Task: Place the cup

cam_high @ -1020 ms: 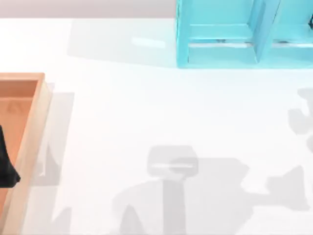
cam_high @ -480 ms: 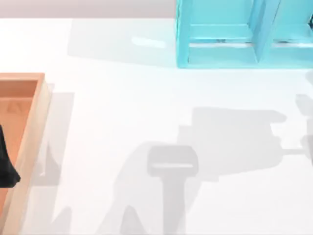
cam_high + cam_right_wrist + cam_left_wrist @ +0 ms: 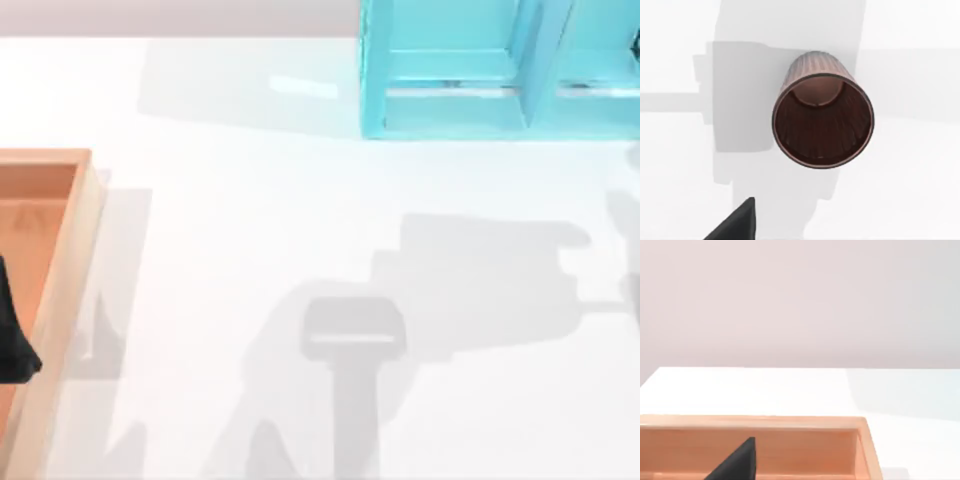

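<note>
A brown ribbed cup (image 3: 822, 120) stands upright on the white table, its open mouth facing the right wrist camera. My right gripper (image 3: 735, 225) hovers above the cup and a little to one side, apart from it, showing as a black wedge. At the table's left edge, my left gripper (image 3: 12, 335) hangs over the wooden tray (image 3: 70, 250) and appears as a black wedge (image 3: 735, 462) in front of the tray's wall (image 3: 805, 447).
A light blue shelf unit (image 3: 500, 70) with open compartments stands at the back right. The wooden tray takes up the left edge. Grey arm shadows (image 3: 470, 290) lie across the middle and right of the white table.
The right arm's shadow has swung from the table's lower right up toward the middle right. The left gripper over the tray has not moved.
</note>
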Available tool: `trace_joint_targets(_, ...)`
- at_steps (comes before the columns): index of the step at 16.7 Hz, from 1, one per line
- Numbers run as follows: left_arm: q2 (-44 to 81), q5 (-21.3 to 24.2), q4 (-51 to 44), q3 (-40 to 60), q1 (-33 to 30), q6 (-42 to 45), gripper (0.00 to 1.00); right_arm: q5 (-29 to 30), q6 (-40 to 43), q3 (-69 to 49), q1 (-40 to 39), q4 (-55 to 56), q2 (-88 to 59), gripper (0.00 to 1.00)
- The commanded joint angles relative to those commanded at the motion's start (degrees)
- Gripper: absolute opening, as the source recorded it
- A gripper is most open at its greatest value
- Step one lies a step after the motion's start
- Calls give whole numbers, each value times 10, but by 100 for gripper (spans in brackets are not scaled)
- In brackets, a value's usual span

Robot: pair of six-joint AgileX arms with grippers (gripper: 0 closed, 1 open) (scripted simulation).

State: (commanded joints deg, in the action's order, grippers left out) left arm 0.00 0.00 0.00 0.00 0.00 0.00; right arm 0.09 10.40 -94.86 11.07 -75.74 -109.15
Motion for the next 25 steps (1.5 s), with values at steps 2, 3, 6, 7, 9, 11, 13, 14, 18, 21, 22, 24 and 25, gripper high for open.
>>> trace_joint_targets(2, 0, 0, 0, 0, 0, 0, 100, 0, -1, 20, 1, 20, -6, 100)
trace_joint_targets(3, 0, 0, 0, 0, 0, 0, 100, 0, -1, 38, 1, 39, -10, 100)
trace_joint_targets(6, 0, 0, 0, 0, 0, 0, 100, 0, -1, 94, 1, 122, -22, 100)
trace_joint_targets(7, 0, 0, 0, 0, 0, 0, 100, 0, -1, 115, 1, 152, -26, 100)
trace_joint_targets(9, 0, 0, 0, 0, 0, 0, 100, 0, -2, 153, 1, 194, -35, 100)
trace_joint_targets(11, 0, 0, 0, 0, 0, 0, 100, 0, -2, 169, 1, 212, -43, 100)
trace_joint_targets(13, 0, 0, 0, 0, 0, 0, 100, 0, -2, 170, 1, 213, -43, 100)
trace_joint_targets(14, 0, 0, 0, 0, 0, 0, 100, 0, -2, 170, 1, 213, -43, 100)
trace_joint_targets(18, 0, 0, 0, 0, 0, 0, 100, 0, -2, 170, 1, 213, -43, 77)
trace_joint_targets(21, 0, 0, 0, 0, 0, 0, 100, 0, -2, 170, 1, 213, -43, 55)
trace_joint_targets(22, 0, 0, 0, 0, 0, 0, 100, 0, -2, 170, 1, 213, -43, 47)
trace_joint_targets(24, 0, 0, 0, 0, 0, 0, 100, 0, -2, 170, 1, 213, -43, 32)
trace_joint_targets(25, 0, 0, 0, 0, 0, 0, 100, 0, -2, 170, 1, 213, -43, 25)
